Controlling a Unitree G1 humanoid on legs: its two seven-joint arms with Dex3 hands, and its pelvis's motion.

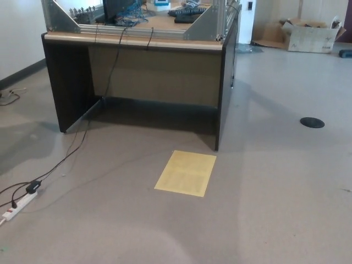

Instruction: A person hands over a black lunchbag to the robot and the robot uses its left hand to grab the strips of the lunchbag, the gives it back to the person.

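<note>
Neither robot hand nor the lunchbag appears in the head view. Dark desk [148, 71] stands upper centre; yellow sheet [186, 172] lies on the floor just before it; power strip [18, 202] lies to its left.

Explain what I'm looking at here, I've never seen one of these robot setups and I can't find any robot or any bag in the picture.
This picture comes from a camera on a humanoid robot's head, looking down and ahead at the floor. Neither robot hand shows in it, so nothing is visibly held, and no lunchbag or person is in view. What shows is a dark desk with a metal frame and cables on top, a yellow sheet lying flat on the floor in front of it, a white power strip with a black cable at the left, a cardboard box far back on the right, and a round black floor cover.
</note>
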